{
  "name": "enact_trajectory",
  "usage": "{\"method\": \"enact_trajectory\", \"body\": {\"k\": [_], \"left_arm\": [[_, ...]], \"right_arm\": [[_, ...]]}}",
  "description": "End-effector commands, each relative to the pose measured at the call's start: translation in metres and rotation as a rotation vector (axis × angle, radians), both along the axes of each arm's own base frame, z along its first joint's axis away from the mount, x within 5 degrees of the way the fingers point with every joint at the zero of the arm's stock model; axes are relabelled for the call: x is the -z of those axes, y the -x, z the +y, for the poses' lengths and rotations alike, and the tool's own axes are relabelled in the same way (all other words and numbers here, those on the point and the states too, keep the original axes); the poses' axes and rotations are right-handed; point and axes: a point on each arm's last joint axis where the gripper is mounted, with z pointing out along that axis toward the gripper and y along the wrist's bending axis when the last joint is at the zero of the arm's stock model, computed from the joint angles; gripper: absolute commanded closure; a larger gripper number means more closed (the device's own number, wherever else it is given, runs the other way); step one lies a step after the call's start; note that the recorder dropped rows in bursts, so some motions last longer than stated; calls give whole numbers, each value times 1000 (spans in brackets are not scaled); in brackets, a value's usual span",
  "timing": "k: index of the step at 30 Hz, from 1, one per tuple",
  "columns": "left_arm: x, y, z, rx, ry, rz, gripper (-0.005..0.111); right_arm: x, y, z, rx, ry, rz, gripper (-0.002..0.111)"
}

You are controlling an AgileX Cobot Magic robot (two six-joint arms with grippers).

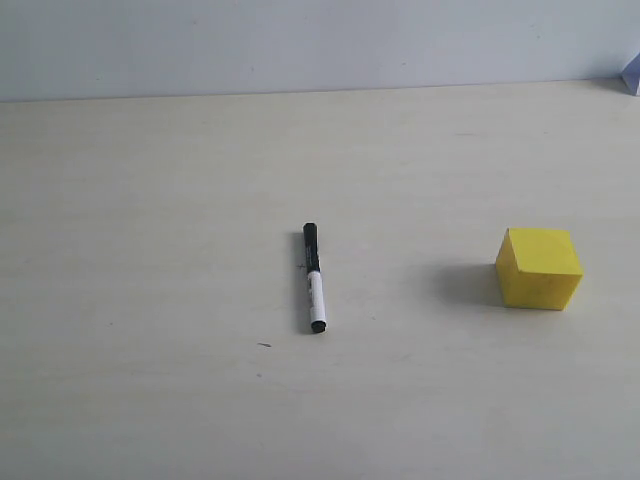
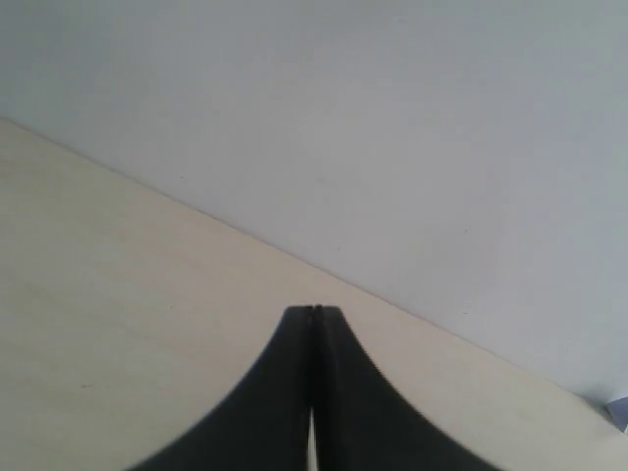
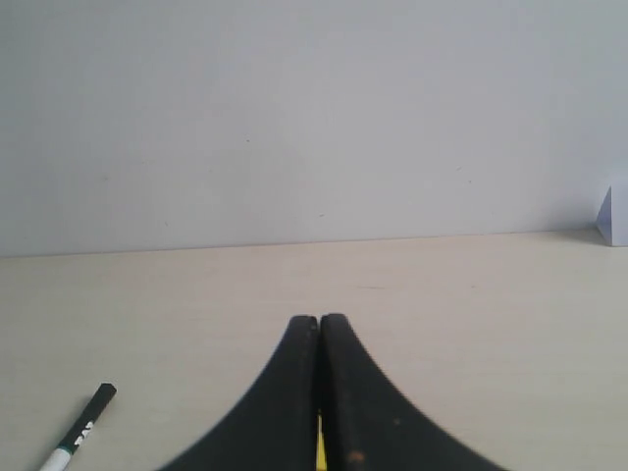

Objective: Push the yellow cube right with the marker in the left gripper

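The marker [image 1: 313, 277] lies flat on the pale table near the middle of the exterior view, black cap towards the back. Its cap end also shows in the right wrist view as the marker [image 3: 78, 430]. The yellow cube [image 1: 539, 268] stands on the table well to the right of it, apart from it. A thin yellow sliver of the cube [image 3: 319, 446] shows behind the right fingers. Neither arm appears in the exterior view. My left gripper [image 2: 313, 310] is shut with nothing in it, above bare table. My right gripper [image 3: 319, 320] is shut too, empty.
The table's [image 1: 150, 250] far edge meets a pale grey wall [image 1: 300, 40]. A small bluish-white object [image 1: 632, 75] sits at the back right corner, also seen as the object [image 3: 614, 216] in the right wrist view.
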Motion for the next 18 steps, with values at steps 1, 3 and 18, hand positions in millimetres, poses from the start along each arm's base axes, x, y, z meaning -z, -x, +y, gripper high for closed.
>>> {"method": "enact_trajectory", "body": {"k": [1, 3, 18], "left_arm": [[2, 0, 1, -12, 44, 15, 107], [2, 0, 1, -11, 32, 14, 107], [1, 4, -2, 32, -234, -38, 107]], "right_arm": [[1, 0, 0, 0, 1, -9, 108], [1, 0, 0, 0, 1, -9, 108], [1, 0, 0, 0, 1, -9, 108]]}}
